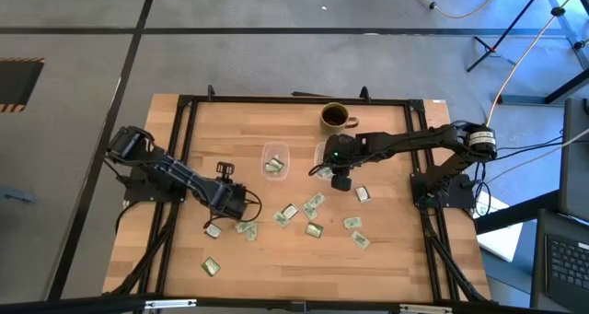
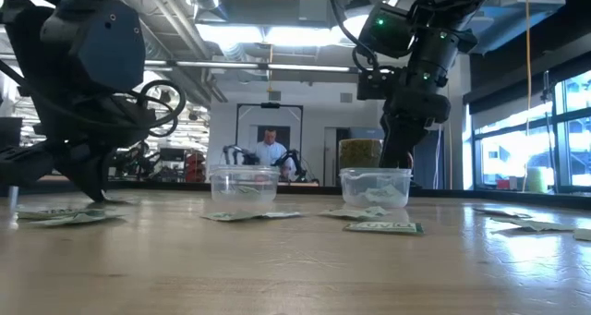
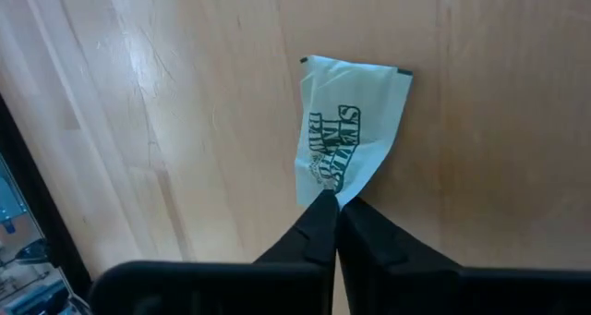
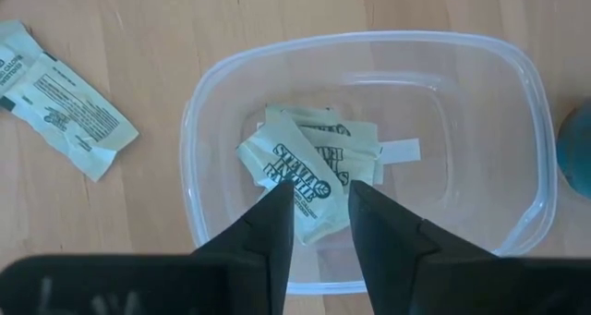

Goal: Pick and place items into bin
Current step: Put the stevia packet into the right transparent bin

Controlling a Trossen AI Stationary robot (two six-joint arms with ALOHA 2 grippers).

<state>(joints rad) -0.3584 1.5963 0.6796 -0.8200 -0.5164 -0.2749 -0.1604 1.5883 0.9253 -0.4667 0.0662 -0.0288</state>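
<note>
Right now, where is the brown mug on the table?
In the high view the brown mug stands near the table's far edge, right of centre, just behind the right arm's tool and the clear plastic bin under it.

Wooden table (image 1: 396, 250), black frame along its edges. We see two clear bins on it near centre: one (image 1: 274, 159) toward left edge, other (image 1: 324, 157) just beside it toward right, both holding packets. Brown mug (image 1: 333, 117) close to far edge. Pale green packets (image 1: 313, 229) scattered flat across near half; one (image 1: 211, 267) near near-left corner.
</note>
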